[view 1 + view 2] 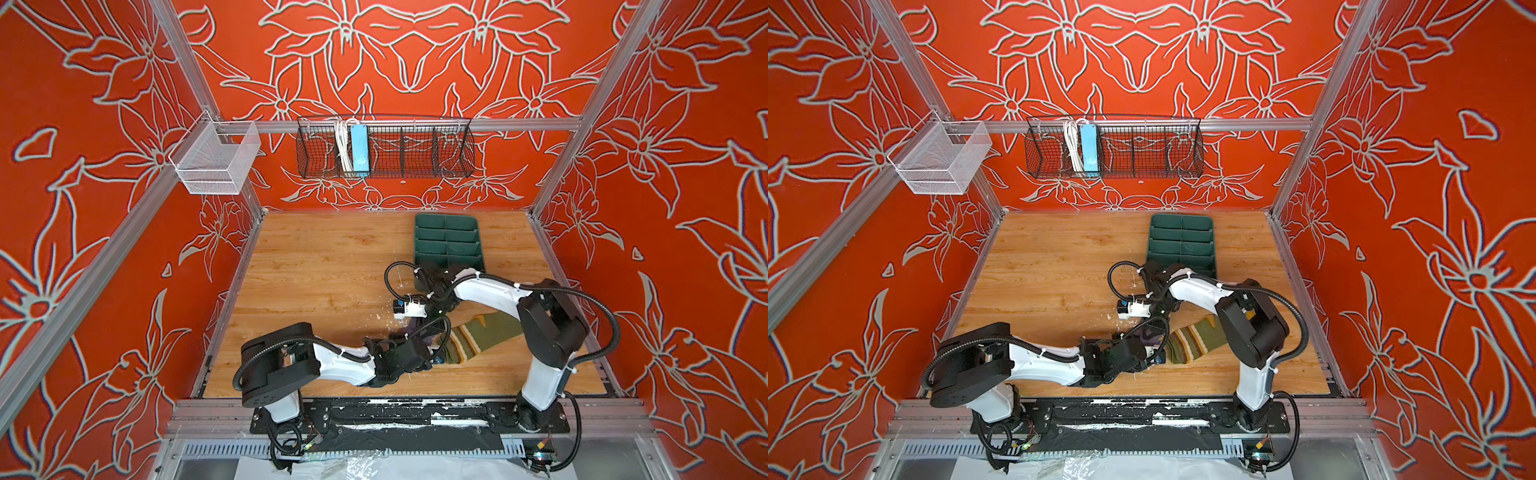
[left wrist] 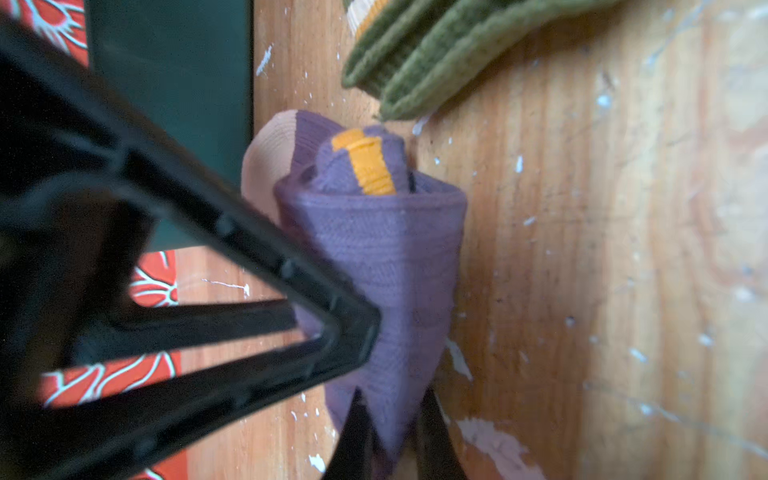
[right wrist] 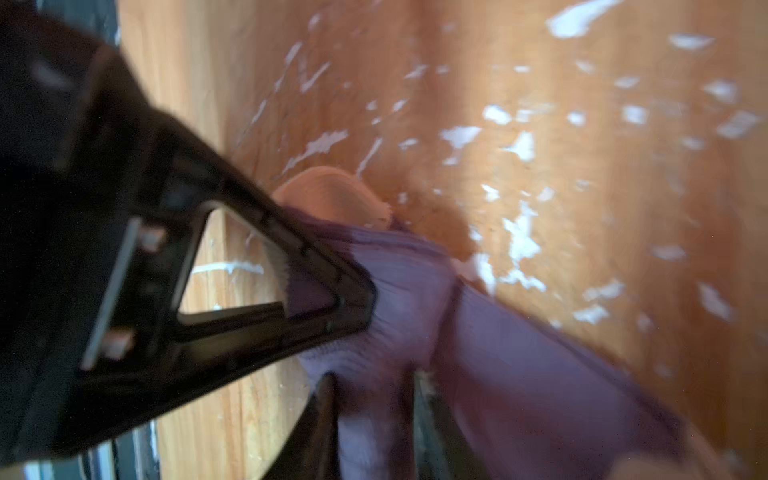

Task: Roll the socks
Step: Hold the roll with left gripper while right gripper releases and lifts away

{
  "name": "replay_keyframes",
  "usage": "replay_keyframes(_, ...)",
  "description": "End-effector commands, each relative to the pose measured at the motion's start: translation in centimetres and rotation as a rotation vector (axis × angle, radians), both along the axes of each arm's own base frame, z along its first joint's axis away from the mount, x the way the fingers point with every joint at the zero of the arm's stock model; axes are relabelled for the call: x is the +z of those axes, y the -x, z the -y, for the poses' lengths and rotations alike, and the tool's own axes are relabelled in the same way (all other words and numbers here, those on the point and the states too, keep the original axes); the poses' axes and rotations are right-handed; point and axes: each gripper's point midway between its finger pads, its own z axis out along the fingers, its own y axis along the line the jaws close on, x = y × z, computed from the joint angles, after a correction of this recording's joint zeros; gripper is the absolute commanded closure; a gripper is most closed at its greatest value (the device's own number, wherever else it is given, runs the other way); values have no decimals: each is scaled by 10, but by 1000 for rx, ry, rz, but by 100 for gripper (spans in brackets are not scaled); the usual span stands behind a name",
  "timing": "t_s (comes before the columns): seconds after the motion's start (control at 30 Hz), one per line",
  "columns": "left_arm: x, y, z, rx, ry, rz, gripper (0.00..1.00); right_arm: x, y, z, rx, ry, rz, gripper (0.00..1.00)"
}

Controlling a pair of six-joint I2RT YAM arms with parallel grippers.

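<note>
The purple sock [image 2: 374, 257] is only partly rolled up on the wooden table, with an orange stripe and a cream toe showing at its end. My left gripper [image 2: 392, 399] is shut on the roll's purple outer layer. My right gripper [image 3: 374, 382] stands open with purple fabric [image 3: 399, 291] between its fingers, and one of its fingers [image 2: 257, 249] rests against the roll. The olive green sock [image 1: 486, 338] with cream and brown stripes lies flat just right of both grippers, partly under the right arm. In both top views the arms hide most of the purple sock [image 1: 1152, 337].
A dark green divided tray [image 1: 446, 218] lies at the back of the table, right of centre, behind the right arm's wrist. A black wire basket [image 1: 415, 166] hangs on the back rail and a clear mesh bin [image 1: 216, 162] on the left rail. White flecks dot the wood.
</note>
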Motion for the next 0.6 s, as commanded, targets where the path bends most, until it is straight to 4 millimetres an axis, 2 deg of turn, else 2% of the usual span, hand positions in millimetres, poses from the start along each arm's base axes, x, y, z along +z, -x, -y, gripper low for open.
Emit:
replay_keyframes(0.0, -13, 22, -28, 10, -114, -144, 100, 34, -51, -1, -168, -115, 215, 54)
replay_keyframes(0.1, -16, 35, -35, 5, -160, -242, 100, 61, -88, 19, -378, -182, 323, 52)
replay_keyframes(0.17, -18, 42, -40, 16, -194, -309, 100, 82, -112, 41, -550, -226, 397, 52)
replay_keyframes(0.27, -18, 45, -43, 62, -240, -405, 99, 115, -137, 77, -783, -300, 504, 52)
replay_keyframes(0.4, -14, 45, -39, 168, -264, -596, 98, 158, -145, 126, -1048, -402, 683, 48)
replay_keyframes(0.5, -13, 44, -30, 243, -271, -740, 97, 183, -136, 157, -1187, -446, 815, 43)
replay_keyframes(0.57, -13, 44, -22, 273, -271, -830, 95, 191, -126, 168, -1212, -452, 859, 42)
